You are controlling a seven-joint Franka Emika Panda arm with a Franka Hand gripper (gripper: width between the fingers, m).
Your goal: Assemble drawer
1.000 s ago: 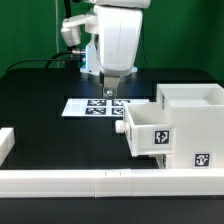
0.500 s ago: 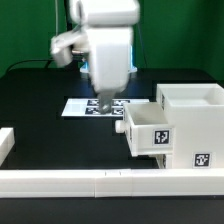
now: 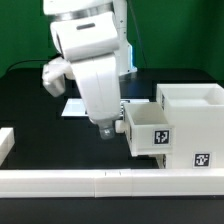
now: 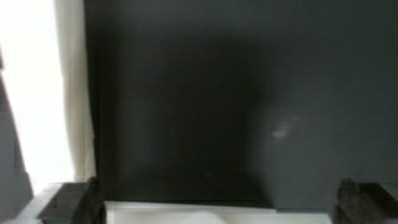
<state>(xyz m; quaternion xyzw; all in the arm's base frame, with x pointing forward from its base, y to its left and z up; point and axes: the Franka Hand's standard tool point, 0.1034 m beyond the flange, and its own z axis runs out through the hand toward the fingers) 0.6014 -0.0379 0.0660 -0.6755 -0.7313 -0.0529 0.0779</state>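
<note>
The drawer's tall white housing point(image 3: 192, 120) stands at the exterior view's right, with a tag on its front. A shallow white tray point(image 3: 150, 132) with a tag sticks out of the housing's left side. Only this one tray shows. My gripper point(image 3: 108, 131) hangs tilted just left of the tray's outer end, low over the black table. In the wrist view the gripper point(image 4: 217, 204) is open, with its dark fingertips point(image 4: 71, 204) wide apart. A white edge point(image 4: 214, 213) lies between them at the frame's rim, and nothing is held.
The marker board point(image 3: 71, 107) lies behind the arm, mostly hidden by it. Low white rails point(image 3: 90, 181) edge the table's front, with a short piece point(image 3: 5, 143) at the exterior view's left. A white strip point(image 4: 36, 120) runs along one side of the wrist view.
The arm has swung from above the marker board down, tilting as it went. The gripper now sits beside the tray's outer end. The tray and housing have not moved.
</note>
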